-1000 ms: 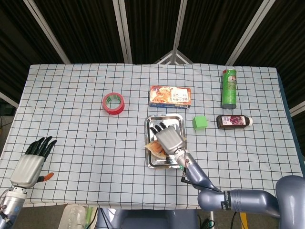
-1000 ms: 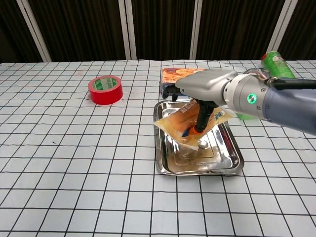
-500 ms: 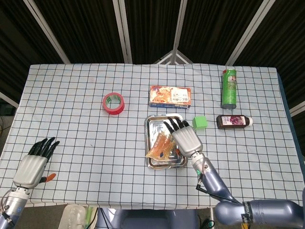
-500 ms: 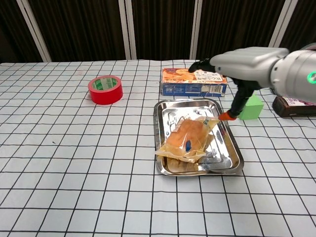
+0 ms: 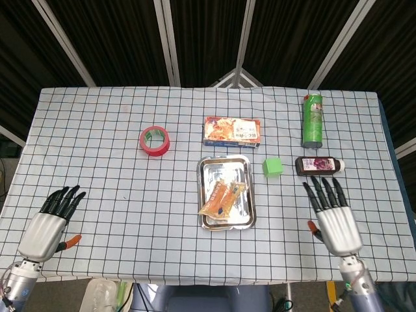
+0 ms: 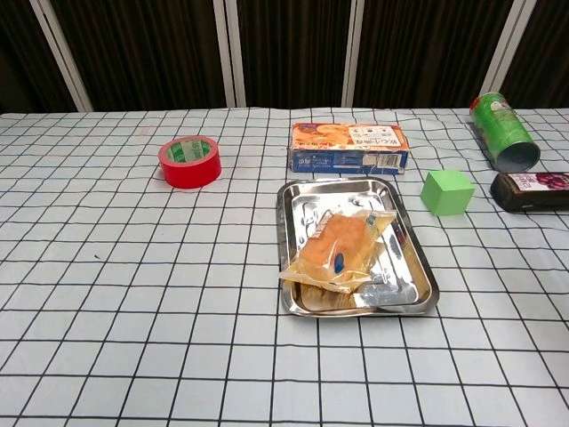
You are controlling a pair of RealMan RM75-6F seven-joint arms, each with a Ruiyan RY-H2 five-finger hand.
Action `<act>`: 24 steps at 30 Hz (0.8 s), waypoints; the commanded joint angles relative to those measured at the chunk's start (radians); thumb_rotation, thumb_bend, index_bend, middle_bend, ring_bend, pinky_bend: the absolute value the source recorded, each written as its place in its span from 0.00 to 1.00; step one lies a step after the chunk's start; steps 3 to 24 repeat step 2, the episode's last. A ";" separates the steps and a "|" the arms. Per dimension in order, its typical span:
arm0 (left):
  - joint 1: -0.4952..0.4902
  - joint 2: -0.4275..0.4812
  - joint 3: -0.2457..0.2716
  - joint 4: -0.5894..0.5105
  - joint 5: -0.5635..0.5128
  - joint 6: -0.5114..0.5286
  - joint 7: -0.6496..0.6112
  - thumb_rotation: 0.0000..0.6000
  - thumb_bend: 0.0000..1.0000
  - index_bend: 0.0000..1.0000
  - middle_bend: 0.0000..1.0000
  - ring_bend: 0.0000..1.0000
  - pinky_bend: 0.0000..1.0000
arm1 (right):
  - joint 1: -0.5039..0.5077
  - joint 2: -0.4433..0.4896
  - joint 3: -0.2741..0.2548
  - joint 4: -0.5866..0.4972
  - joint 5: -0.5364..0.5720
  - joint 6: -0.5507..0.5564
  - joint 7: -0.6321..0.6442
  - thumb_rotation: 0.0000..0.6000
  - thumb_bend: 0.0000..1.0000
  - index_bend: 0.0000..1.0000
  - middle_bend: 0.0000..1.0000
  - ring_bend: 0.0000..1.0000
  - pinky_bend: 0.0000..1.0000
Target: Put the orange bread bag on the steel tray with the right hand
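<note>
I have let go and pulled my right robot hand [image 5: 337,222] back, empty with fingers spread, to the tabletop's [image 5: 117,195] near right edge, leaving the orange bread bag [image 6: 339,250] lying on the steel tray [image 6: 419,274], so the placement looks done.

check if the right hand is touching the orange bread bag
Apart. The head view shows the right hand open near the table's right edge, with bare checkered cloth between it and the orange bread bag on the steel tray.
</note>
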 commanded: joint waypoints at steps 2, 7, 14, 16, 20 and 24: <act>-0.003 0.000 0.005 0.004 0.013 -0.004 -0.004 1.00 0.08 0.00 0.00 0.00 0.09 | -0.131 0.052 -0.039 0.103 0.126 0.025 0.163 1.00 0.29 0.00 0.00 0.00 0.00; -0.003 0.000 0.005 0.004 0.013 -0.004 -0.004 1.00 0.08 0.00 0.00 0.00 0.09 | -0.131 0.052 -0.039 0.103 0.126 0.025 0.163 1.00 0.29 0.00 0.00 0.00 0.00; -0.003 0.000 0.005 0.004 0.013 -0.004 -0.004 1.00 0.08 0.00 0.00 0.00 0.09 | -0.131 0.052 -0.039 0.103 0.126 0.025 0.163 1.00 0.29 0.00 0.00 0.00 0.00; -0.003 0.000 0.005 0.004 0.013 -0.004 -0.004 1.00 0.08 0.00 0.00 0.00 0.09 | -0.131 0.052 -0.039 0.103 0.126 0.025 0.163 1.00 0.29 0.00 0.00 0.00 0.00; -0.003 0.000 0.005 0.004 0.013 -0.004 -0.004 1.00 0.08 0.00 0.00 0.00 0.09 | -0.131 0.052 -0.039 0.103 0.126 0.025 0.163 1.00 0.29 0.00 0.00 0.00 0.00; -0.003 0.000 0.005 0.004 0.013 -0.004 -0.004 1.00 0.08 0.00 0.00 0.00 0.09 | -0.131 0.052 -0.039 0.103 0.126 0.025 0.163 1.00 0.29 0.00 0.00 0.00 0.00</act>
